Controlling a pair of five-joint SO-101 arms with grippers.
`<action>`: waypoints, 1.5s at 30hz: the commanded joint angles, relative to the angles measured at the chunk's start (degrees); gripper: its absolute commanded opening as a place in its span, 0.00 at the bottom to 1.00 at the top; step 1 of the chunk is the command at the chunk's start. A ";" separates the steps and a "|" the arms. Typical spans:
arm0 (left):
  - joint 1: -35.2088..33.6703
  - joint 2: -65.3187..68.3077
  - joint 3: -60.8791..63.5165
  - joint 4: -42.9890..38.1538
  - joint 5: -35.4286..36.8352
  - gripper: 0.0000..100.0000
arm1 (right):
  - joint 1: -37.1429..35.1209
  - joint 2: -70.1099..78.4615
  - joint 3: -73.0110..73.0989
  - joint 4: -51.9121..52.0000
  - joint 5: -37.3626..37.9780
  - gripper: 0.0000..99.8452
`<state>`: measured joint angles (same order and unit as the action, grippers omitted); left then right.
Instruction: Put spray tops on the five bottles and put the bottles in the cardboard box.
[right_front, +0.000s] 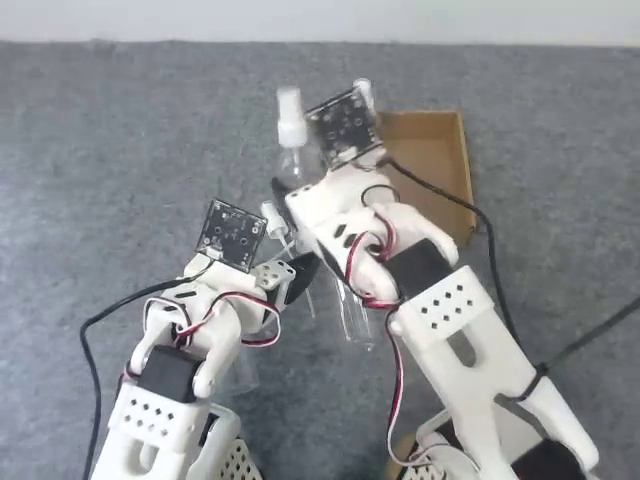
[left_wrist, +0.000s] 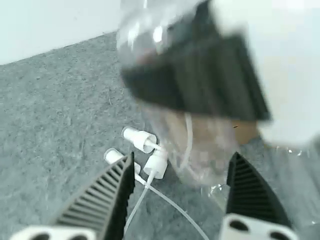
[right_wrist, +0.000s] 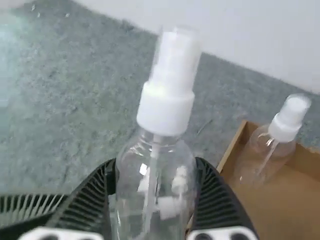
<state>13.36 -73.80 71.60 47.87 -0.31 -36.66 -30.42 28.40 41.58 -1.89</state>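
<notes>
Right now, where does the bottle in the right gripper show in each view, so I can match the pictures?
High view: the bottle, capped, is upper centre, left of the cardboard box.
Left wrist view: the bottle is blurred, beyond the open left gripper and loose spray tops; cardboard box brown behind.
Right wrist view: the bottle is close up, clamped in the right gripper; cardboard box beyond.
Shared landmark: the cardboard box.

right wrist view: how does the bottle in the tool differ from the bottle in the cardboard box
The held bottle is clamped in the right tool over the carpet. The boxed bottle sits inside the cardboard box with no tool on it. The boxed bottle also leans at an angle to the held bottle. Both are clear, and each has a white spray top fitted.
</notes>
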 joint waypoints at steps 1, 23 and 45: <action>-0.53 -0.62 -0.48 -1.85 -0.44 0.28 | -1.71 -5.58 -3.08 4.35 -0.53 0.01; -0.53 -0.62 -0.22 -1.76 -0.35 0.27 | 26.95 -7.34 0.09 -6.81 9.93 0.01; -0.53 -0.97 0.66 -1.93 -0.44 0.27 | 31.08 39.60 -16.62 -33.89 9.49 0.01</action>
<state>13.27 -73.80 72.75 47.69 -0.66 -6.15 6.86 18.99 9.67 7.25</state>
